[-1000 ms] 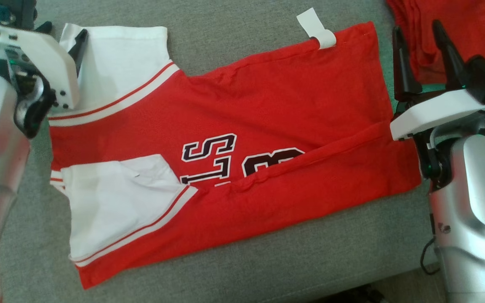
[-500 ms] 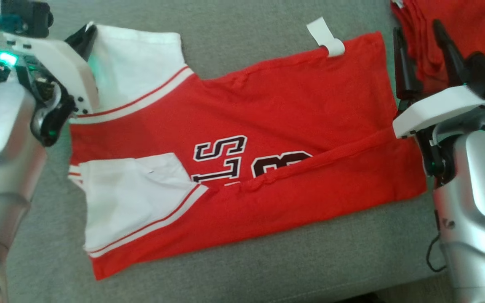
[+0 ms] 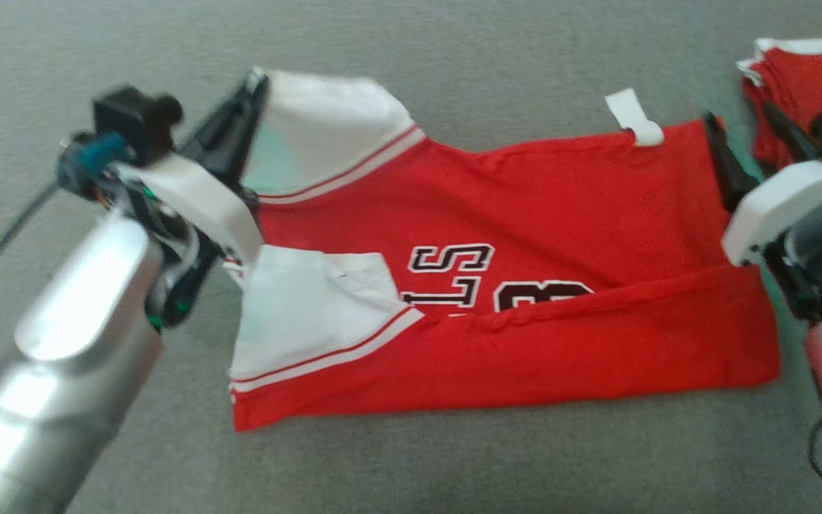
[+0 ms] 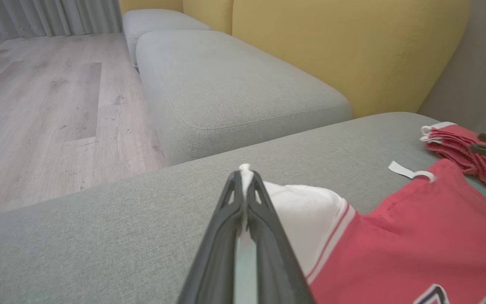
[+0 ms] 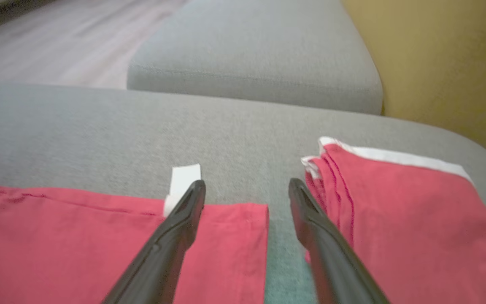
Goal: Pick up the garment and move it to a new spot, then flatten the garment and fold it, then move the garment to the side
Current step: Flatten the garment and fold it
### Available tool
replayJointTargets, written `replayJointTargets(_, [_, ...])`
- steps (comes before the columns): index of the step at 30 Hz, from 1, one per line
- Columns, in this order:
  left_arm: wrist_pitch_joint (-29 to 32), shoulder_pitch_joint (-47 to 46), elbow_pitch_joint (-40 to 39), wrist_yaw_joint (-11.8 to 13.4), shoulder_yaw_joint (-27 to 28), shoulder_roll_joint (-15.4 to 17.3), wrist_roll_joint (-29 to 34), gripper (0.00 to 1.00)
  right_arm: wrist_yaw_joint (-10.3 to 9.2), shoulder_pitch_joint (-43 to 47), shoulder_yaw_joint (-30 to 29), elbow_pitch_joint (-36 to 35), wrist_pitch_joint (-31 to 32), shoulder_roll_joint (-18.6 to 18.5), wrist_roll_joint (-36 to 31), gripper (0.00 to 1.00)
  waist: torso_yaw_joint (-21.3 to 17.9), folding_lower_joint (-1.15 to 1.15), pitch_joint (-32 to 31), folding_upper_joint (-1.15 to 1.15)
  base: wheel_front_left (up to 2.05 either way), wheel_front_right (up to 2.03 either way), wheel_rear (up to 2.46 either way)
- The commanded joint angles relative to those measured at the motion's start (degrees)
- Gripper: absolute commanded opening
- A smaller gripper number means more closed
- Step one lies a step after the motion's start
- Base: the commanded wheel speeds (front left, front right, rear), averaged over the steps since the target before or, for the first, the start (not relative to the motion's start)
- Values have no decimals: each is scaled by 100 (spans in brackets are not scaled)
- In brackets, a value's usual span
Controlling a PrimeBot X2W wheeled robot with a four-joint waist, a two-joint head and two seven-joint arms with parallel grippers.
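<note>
The garment (image 3: 525,214) is a red jersey with white sleeves and dark lettering, lying spread on the grey cushion (image 3: 454,464), its near long edge folded over. My left gripper (image 3: 257,75) is shut on the far corner of the white sleeve (image 4: 306,211). In the left wrist view its fingertips (image 4: 245,173) pinch a sliver of white cloth. My right gripper (image 3: 738,114) stands open at the garment's far right hem corner. Its left finger lies over the red cloth (image 5: 99,236) and its right finger over the edge of a folded red stack.
A folded stack of red cloth (image 5: 395,211) lies just right of my right gripper. A white tag (image 3: 632,118) sticks out from the garment's far edge. Beyond are a second grey cushion (image 4: 226,84), a yellow backrest (image 4: 352,50) and wood floor (image 4: 36,105).
My left gripper has shut on the white sleeve's corner, where it stood open beside it before. The head camera has moved, shifting the whole picture. The right gripper stays open.
</note>
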Motion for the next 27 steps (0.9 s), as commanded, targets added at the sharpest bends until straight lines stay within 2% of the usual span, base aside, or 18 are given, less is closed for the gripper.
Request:
replayJointTargets(1, [12, -142, -307, 66, 182, 295, 76, 0, -5, -49, 107, -79, 67, -159, 74, 100, 153, 1, -97, 0, 0, 0, 0])
replayJointTargets(6, [182, 206, -1171, 337, 90, 494, 162, 0, -5, -103, 300, 369, 218, -448, 401, 100, 328, 1, -66, 0, 0, 0, 0])
replayJointTargets(13, [453, 397, -1869, 513, 11, 664, 170, 0, -5, -379, 549, 982, 207, -615, 475, 100, 423, 1, 88, 0, 0, 0, 0])
replayJointTargets(27, [565, 318, -2080, 501, -120, 628, 190, 0, -5, -1066, 826, 1883, -134, -670, 433, 100, 548, 1, 395, 0, 0, 0, 0])
